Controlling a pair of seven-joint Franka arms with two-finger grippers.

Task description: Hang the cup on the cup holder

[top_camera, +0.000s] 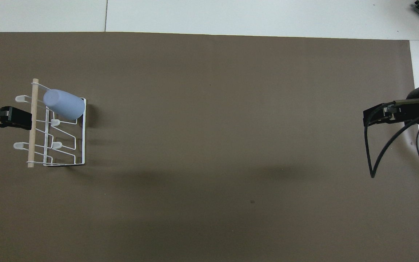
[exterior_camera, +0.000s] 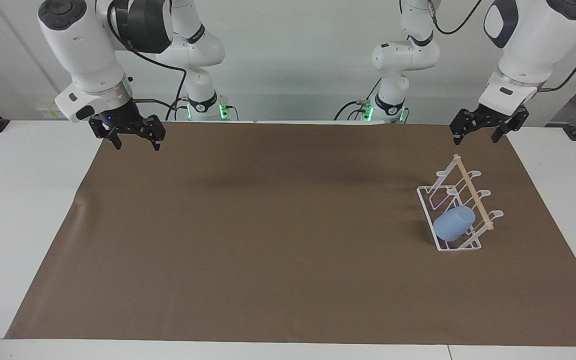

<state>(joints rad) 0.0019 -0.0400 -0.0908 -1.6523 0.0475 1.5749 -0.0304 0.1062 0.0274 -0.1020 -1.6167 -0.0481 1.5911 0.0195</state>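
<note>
My left jaws (exterior_camera: 483, 131) hang released and empty over the mat (exterior_camera: 268, 240) at the left arm's end of the tabletop (exterior_camera: 23, 200), clear of everything. Below them, farther from my bases, stands the rack (exterior_camera: 460, 210), a white wire frame with a wooden rod (exterior_camera: 474, 192) slanting along its top. The rack is apart from my left jaws; nothing of mine touches it.

The cup (exterior_camera: 454, 223) hangs on the rack, tilted, slipped over the prong at the rack's end farthest from my left jaws and from my bases. Its closed bottom points up toward the rod, and its mouth faces down toward the wire base. From overhead, the cup (top_camera: 64, 104) lies between the rod (top_camera: 33, 123) and the rack's (top_camera: 80, 145) outer wire edge, with my left jaws (top_camera: 11, 118) just beside the rod.

My right jaws (exterior_camera: 135, 137) wait, also released and empty, over the mat's edge at the right arm's end, well apart from the rack and cup.
</note>
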